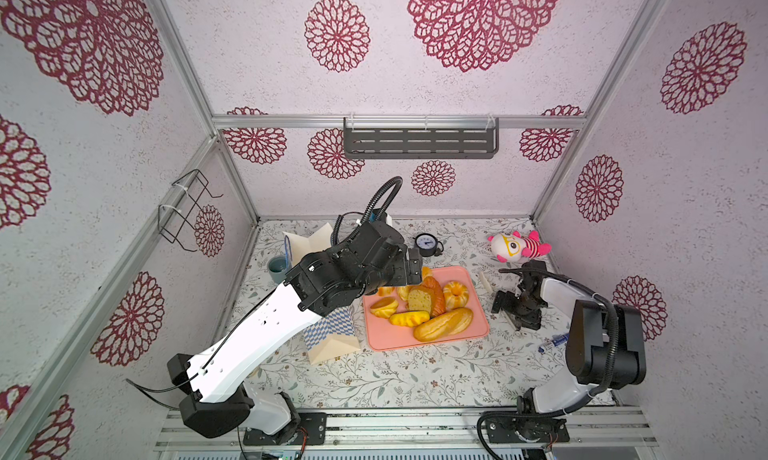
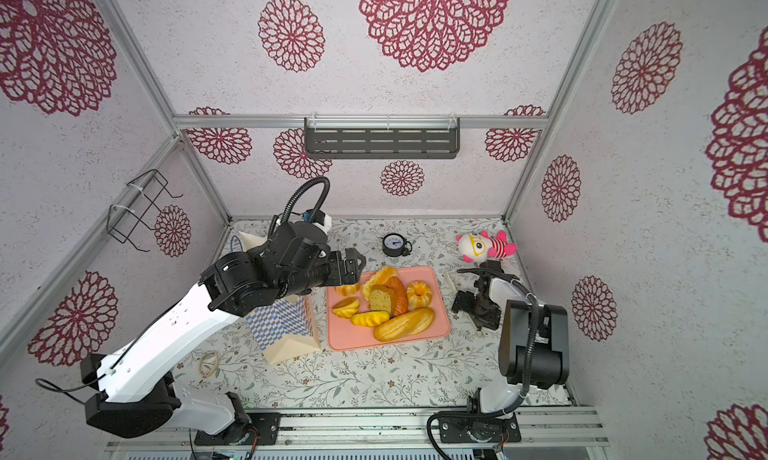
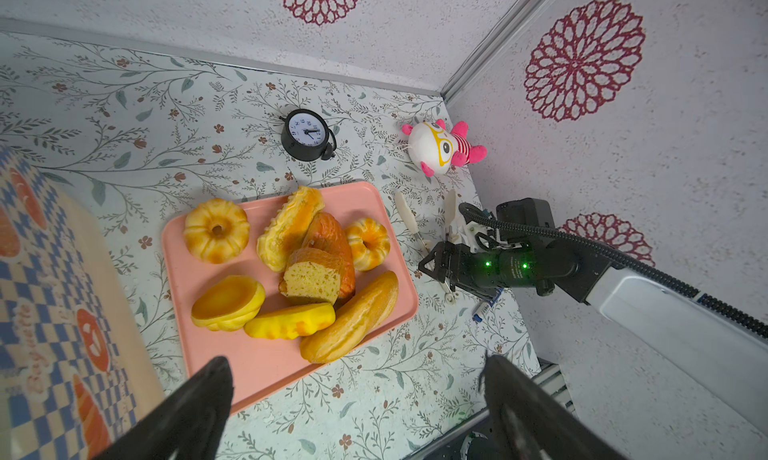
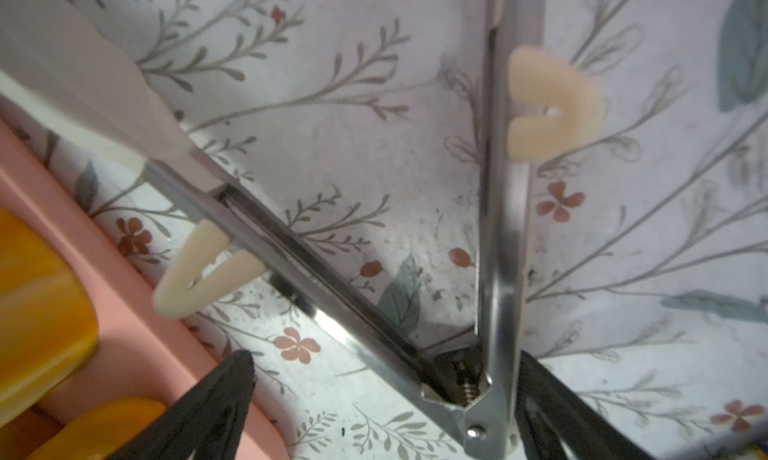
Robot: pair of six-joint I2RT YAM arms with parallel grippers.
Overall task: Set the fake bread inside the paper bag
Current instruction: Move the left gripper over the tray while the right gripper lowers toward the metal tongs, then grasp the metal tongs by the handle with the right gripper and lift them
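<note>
Both jaws released, empty. Right pair straddles the tongs [image 4: 498, 250] at the hinge; I'd clamp further up both arms, squarely, before going for the fake bread [image 1: 442, 324].

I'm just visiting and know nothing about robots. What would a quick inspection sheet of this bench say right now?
Surface: floral-print table, nothing spilled seen.
Job's things: fake bread piled on the pink tray; paper bag standing beside it, partly hidden by the left arm.
Clutter: alarm clock, plush toy, tongs, pen, mug, rubber band.
Grippers: left gripper open, empty, raised near the tray; right gripper open, the tongs' hinge between its jaws.
Cables: ribbed black hose loops over both arms; thin black cable by the left base.
Surroundings: flower-patterned walls, grey shelf, wire rack.
</note>
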